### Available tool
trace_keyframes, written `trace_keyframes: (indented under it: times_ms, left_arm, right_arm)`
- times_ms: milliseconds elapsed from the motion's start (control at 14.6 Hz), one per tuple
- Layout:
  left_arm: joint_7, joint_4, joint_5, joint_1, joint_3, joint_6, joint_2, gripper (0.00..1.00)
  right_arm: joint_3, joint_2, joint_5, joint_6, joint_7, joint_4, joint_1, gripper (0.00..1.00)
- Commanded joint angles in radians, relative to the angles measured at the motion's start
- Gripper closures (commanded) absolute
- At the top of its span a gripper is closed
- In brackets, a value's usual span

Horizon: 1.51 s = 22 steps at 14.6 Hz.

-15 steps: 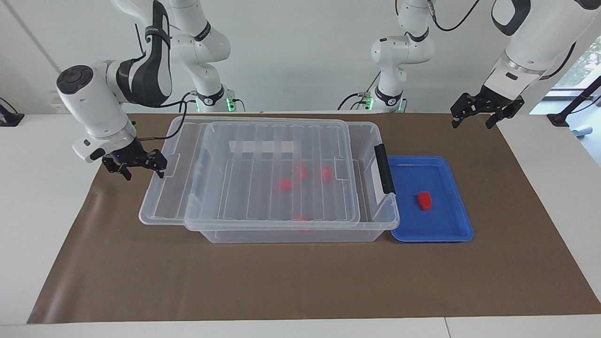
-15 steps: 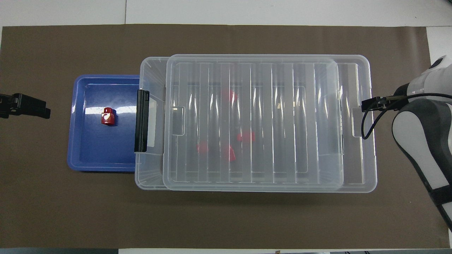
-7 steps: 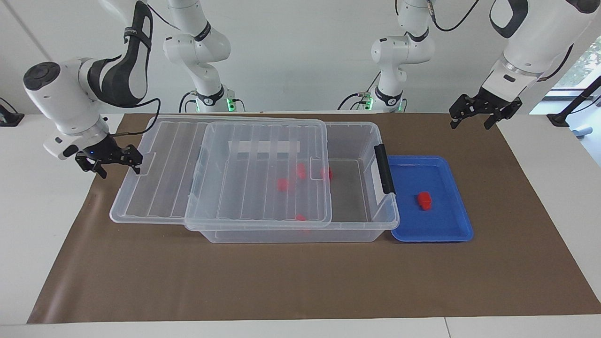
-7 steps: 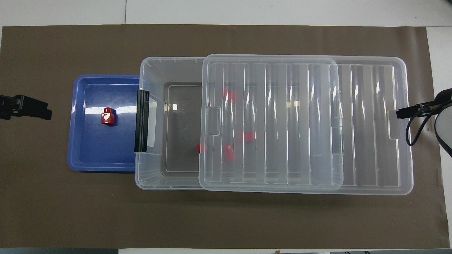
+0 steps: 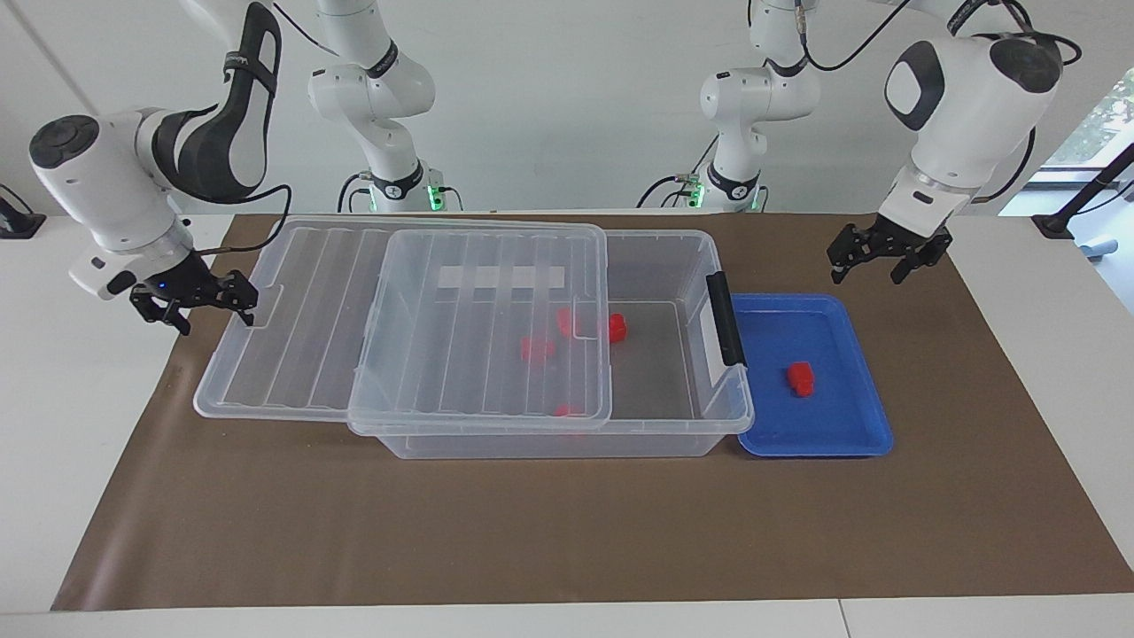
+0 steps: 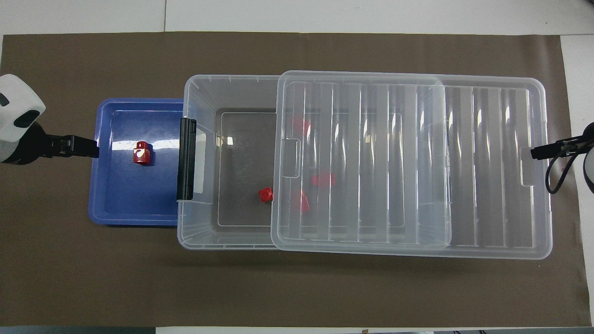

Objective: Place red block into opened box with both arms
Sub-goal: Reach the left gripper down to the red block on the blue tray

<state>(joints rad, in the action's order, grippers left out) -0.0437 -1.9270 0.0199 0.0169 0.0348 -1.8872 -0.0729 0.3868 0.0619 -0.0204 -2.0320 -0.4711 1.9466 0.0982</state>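
Note:
One red block (image 5: 801,378) (image 6: 141,153) lies in the blue tray (image 5: 842,434) (image 6: 116,204). The clear box (image 5: 682,425) (image 6: 199,93) stands beside the tray, its black latch toward it. The ribbed lid (image 5: 301,310) (image 6: 487,162) is slid partway off toward the right arm's end, so the box's tray end is uncovered. Several red blocks lie inside, one uncovered (image 5: 617,328) (image 6: 265,195). My right gripper (image 5: 217,315) (image 6: 538,151) is open at the lid's end tab. Open too, my left gripper (image 5: 873,270) (image 6: 90,149) hangs over the tray's outer edge.
A brown mat (image 5: 532,532) covers the table under everything. Two slim white arms with green-lit bases (image 5: 399,186) (image 5: 731,186) stand at the robots' edge of the table. The lid overhangs the box toward the right arm's end.
The lid has slid well toward the right arm's end along with the right gripper, uncovering part of the box. The left arm has lowered and come in toward the blue tray.

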Motion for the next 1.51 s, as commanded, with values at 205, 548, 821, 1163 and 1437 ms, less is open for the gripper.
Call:
trace_keyframes:
  times_ms: [205,548,821,1163,1437]
  left_arm:
    - [-0.001,-0.142,0.005,0.003,0.002,-0.217,0.083,0.0]
    - [0.018,-0.236,0.005,0.006,0.004,-0.446,0.156,0.0]
    - [0.045,-0.24,0.005,0.041,0.004,-0.572,0.232,0.0]
    - [-0.001,-0.259,0.005,0.028,0.002,-0.579,0.246,0.0]
    - [-0.002,-0.286,0.005,0.031,0.004,-0.65,0.254,0.0]
  right_arm:
    - [0.024,0.002,-0.007,-0.023,-0.06,0.012,-0.003,0.0]
    - [0.018,0.006,-0.009,-0.008,-0.052,-0.011,-0.003,0.0]
    - [-0.04,0.013,-0.007,0.08,0.032,-0.098,-0.003,0.0]
    - [-0.138,0.016,0.01,0.324,0.204,-0.316,-0.005,0.0]
    - [-0.193,0.0,0.01,0.485,0.255,-0.393,-0.008,0.0]
